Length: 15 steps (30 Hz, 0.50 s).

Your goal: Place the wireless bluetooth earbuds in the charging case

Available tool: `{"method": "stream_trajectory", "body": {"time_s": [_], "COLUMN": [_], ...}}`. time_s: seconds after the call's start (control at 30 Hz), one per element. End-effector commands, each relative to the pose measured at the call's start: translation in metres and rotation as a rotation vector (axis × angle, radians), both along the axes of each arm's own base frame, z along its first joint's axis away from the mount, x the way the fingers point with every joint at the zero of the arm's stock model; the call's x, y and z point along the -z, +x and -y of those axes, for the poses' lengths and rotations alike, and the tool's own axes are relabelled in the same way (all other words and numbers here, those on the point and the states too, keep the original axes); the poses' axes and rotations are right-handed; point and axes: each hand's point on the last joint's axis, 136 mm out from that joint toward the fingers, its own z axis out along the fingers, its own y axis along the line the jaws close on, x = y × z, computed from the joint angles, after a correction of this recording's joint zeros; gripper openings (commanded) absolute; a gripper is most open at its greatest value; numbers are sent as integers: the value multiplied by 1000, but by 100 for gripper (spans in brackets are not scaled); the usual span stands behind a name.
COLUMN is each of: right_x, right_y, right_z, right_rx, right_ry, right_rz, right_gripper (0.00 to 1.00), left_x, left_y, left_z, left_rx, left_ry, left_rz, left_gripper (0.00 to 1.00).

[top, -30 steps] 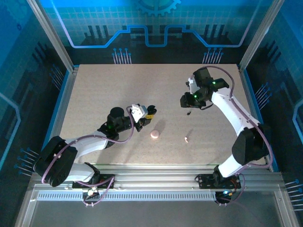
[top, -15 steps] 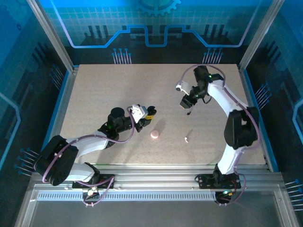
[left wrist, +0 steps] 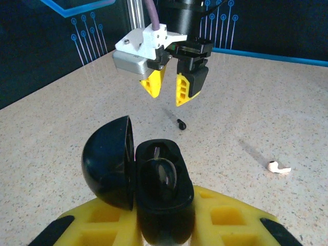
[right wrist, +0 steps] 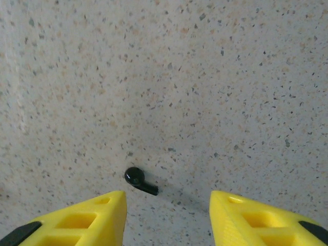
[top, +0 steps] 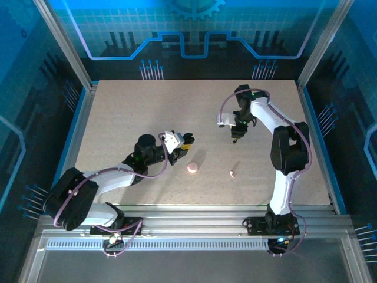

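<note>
My left gripper (top: pixel 183 145) is shut on a black case (left wrist: pixel 160 180) whose round lid (left wrist: pixel 108 160) hangs open to the left; a black earbud sits in its well. The pale-pink charging case (top: pixel 192 168) lies shut on the table just right of that gripper. One pale earbud (top: pixel 232 174) lies further right and shows on the table (left wrist: pixel 278 167) in the left wrist view. My right gripper (right wrist: pixel 167 199) stands open, pointing down, fingers still above a small black earbud (right wrist: pixel 139 180) lying on the table (top: pixel 234 141). The left wrist view also takes in the right gripper (left wrist: pixel 171 88) and that black earbud (left wrist: pixel 181 123).
The speckled beige table (top: pixel 135 112) is walled by aluminium posts and blue panels on three sides. A metal rail (top: pixel 194 227) runs along the near edge by the arm bases.
The right arm has folded inward and its wrist has turned over the black earbud, the jaws spreading a little. The left arm and the black case have stayed still.
</note>
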Motion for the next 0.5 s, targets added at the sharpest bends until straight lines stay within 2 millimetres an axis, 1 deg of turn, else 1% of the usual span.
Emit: {"method": "stream_trajectory", "body": {"time_s": [0.0, 0.17, 0.33, 0.47], "right_x": [22, 31, 36, 46], "right_y": [-6, -5, -8, -11], "right_z": [9, 16, 16, 19], "right_rx": [-85, -106, -122, -132], "right_ry": [-73, -105, -104, -116], "right_rz": [-23, -14, -32, -64], "right_gripper": [48, 49, 49, 49], "left_x": [10, 12, 12, 12], "left_y": [2, 4, 5, 6], "left_z": [-3, -2, -1, 0], "left_rx": [-10, -10, -6, -5], "left_ry": [15, 16, 16, 19], "left_rz": [-22, -27, -32, -31], "left_gripper": [22, 22, 22, 22]}}
